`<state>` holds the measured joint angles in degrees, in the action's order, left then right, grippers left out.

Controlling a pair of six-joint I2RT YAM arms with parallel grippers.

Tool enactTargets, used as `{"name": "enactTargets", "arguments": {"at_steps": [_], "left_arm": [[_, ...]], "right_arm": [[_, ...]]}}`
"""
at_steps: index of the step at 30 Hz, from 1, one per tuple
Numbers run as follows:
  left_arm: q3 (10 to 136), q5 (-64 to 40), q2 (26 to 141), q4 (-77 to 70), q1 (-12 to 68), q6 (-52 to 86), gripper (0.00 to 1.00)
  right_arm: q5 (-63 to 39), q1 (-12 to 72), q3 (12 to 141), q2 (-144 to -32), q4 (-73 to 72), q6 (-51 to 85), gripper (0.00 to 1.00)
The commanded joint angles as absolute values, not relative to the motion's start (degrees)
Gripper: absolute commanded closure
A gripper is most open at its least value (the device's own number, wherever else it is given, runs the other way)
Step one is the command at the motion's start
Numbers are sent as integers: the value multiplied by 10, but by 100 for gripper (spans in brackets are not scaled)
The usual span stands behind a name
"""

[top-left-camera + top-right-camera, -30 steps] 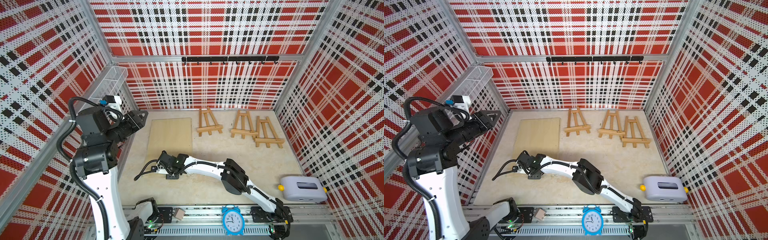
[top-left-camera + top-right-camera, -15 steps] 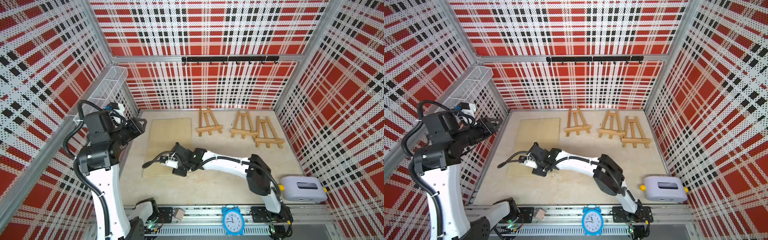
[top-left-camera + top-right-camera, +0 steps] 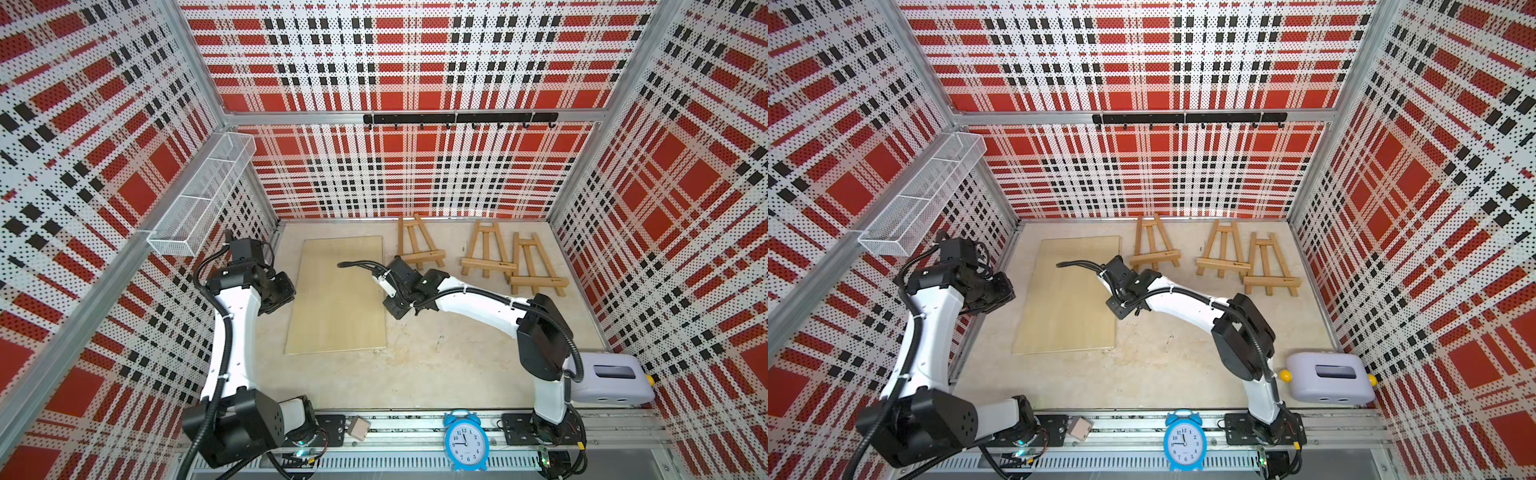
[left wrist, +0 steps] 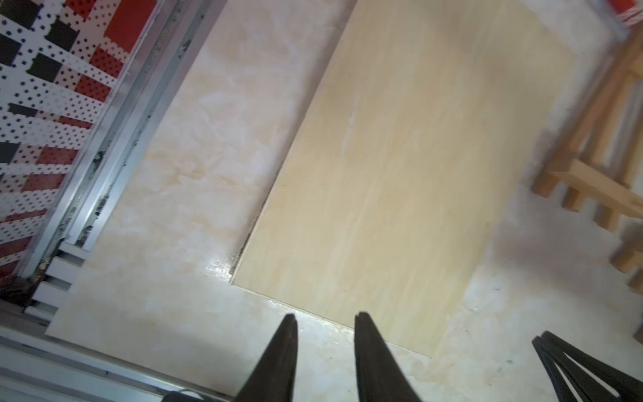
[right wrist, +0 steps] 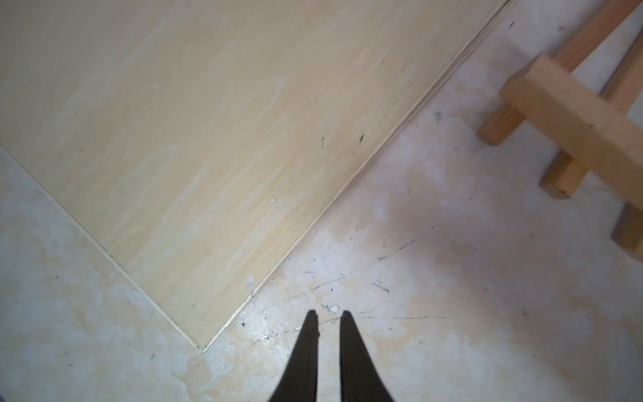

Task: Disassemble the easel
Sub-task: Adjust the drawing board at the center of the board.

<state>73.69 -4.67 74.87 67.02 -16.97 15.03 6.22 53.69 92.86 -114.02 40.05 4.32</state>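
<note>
1. Reading the top views as a clock face, with the back wall at 12 and the front rail at 6, the desk is shut in by plaid perforated panels at 9, 12 and 3. Its widest bare stretch runs from the centre down to 6 and across to 4.
2. A plywood board lies flat between 8 and 11, long edges running 12 to 6. Only a narrow strip of desk separates it from the wall frame at 9.
3. The left pincer hangs at 9 above that strip, tips over the board's rim near a corner. It is spread with a clear gap and pinches nothing.
4. The right pincer points down near the centre, just off the board's 3 o'clock edge. Its tips are pressed together to a slit, with nothing between them.
5. Three wooden easels sit along the back: the 12 o'clock easel just beside the board's far corner, the 1 o'clock easel, and the 2 o'clock easel nearer the 3 o'clock wall. The last two seem to touch at their ledges.
6. Each is assembled: pale legs meeting toward 12, a centre slat, and a ledge bar across the feet.
7. A blue clock stands on the rail at 6, and a pale grey box sits at 4.
</note>
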Motion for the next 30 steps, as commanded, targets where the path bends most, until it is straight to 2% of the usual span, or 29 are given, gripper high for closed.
{"name": "enactTargets", "arguments": {"at_steps": [1, 7, 15, 22, 30], "left_arm": [[712, 0, 798, 642, -191, 121, 68], [682, -32, 877, 592, -247, 109, 69], [711, -11, 950, 584, -289, 83, 69], [714, -41, 1032, 582, -291, 74, 77], [698, -49, 1054, 559, -293, 71, 78]], "right_arm": [[75, 540, 948, -1166, 449, 67, 86], [71, 540, 924, -1178, 449, 93, 87], [20, 540, 902, -1192, 409, 115, 87], [-14, 543, 904, -1206, 393, 120, 87], [-26, 554, 920, -1224, 403, 123, 87]]}}
